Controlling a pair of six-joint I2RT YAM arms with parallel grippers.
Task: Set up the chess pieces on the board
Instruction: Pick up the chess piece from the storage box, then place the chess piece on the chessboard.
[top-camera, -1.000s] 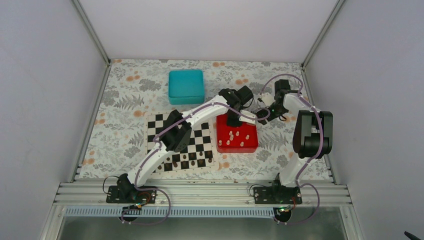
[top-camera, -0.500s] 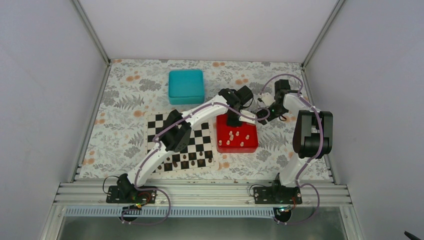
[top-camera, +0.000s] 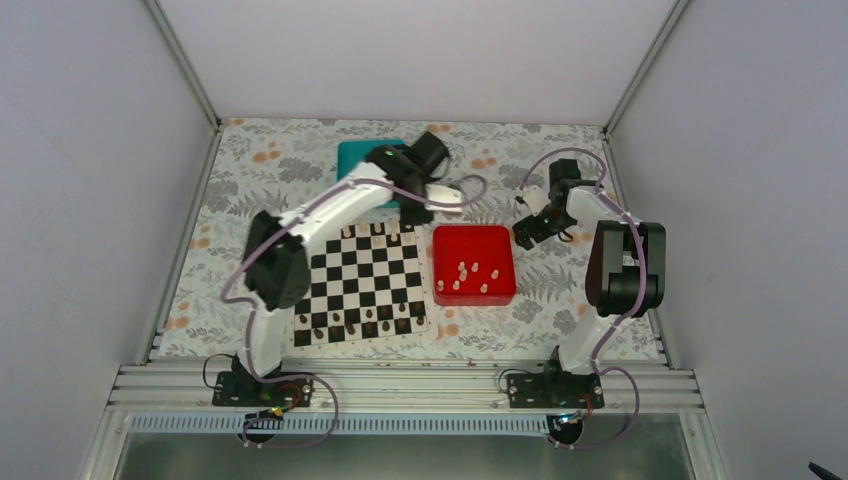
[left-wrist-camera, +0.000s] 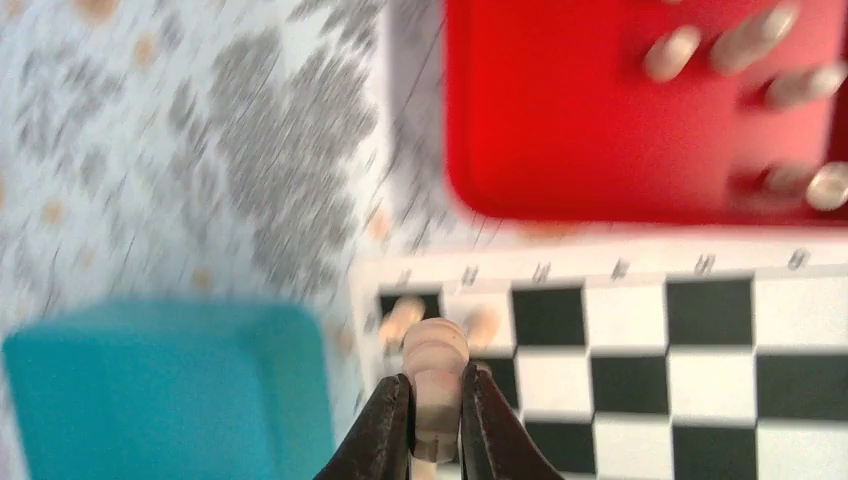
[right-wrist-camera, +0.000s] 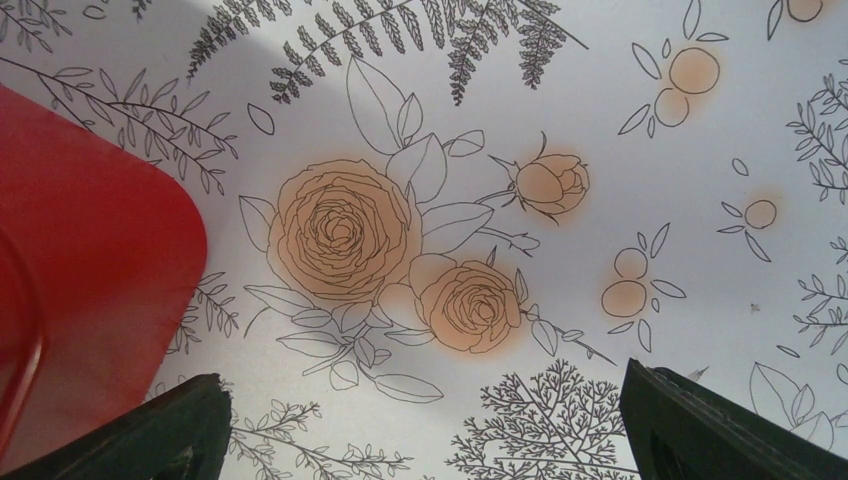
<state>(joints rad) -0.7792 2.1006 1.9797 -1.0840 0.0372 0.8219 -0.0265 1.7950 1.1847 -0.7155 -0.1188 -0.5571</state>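
- Floral-patterned counter (top-camera: 250, 190) carries the board (top-camera: 365, 285), a red tray (top-camera: 473, 243) just beside it and a teal box (left-wrist-camera: 150, 390) beyond.
- Left claw (left-wrist-camera: 435, 388) is clenched on a cream chess piece (left-wrist-camera: 434, 350), above the board's far edge near the teal box.
- More cream pieces (top-camera: 470, 275) lie in the tray.
- Right claw (right-wrist-camera: 428, 415) gapes wide over the counter beside the tray.

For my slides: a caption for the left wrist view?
Left gripper holds a pale chess piece over a corner of the board, red tray beyond.
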